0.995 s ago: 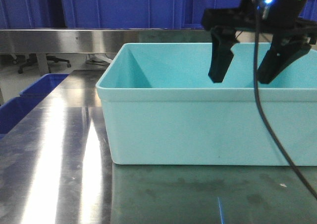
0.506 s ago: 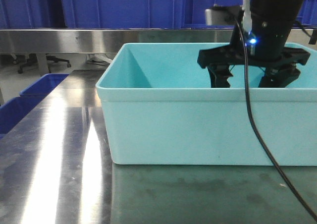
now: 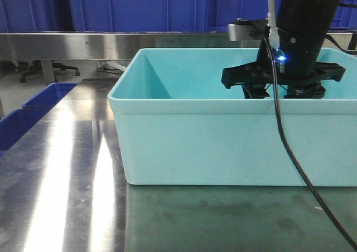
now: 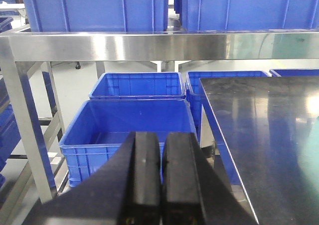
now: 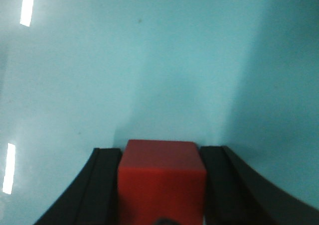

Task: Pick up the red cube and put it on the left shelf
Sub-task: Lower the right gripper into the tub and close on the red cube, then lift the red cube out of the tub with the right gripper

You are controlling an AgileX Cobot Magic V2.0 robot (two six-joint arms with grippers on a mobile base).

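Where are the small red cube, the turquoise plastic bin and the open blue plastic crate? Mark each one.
small red cube (image 5: 162,185): right wrist view, on its facing side.
turquoise plastic bin (image 3: 223,146): front view, on its near outer wall.
open blue plastic crate (image 4: 134,116): left wrist view, on its inner back wall.

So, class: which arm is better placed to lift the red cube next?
Right. Its fingers grip the red cube inside the turquoise bin; the left fingers, closed, point at blue crates elsewhere.

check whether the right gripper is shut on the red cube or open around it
Shut: on the right gripper, both pads sit flush against the red cube, no gap visible, inside the teal bin.
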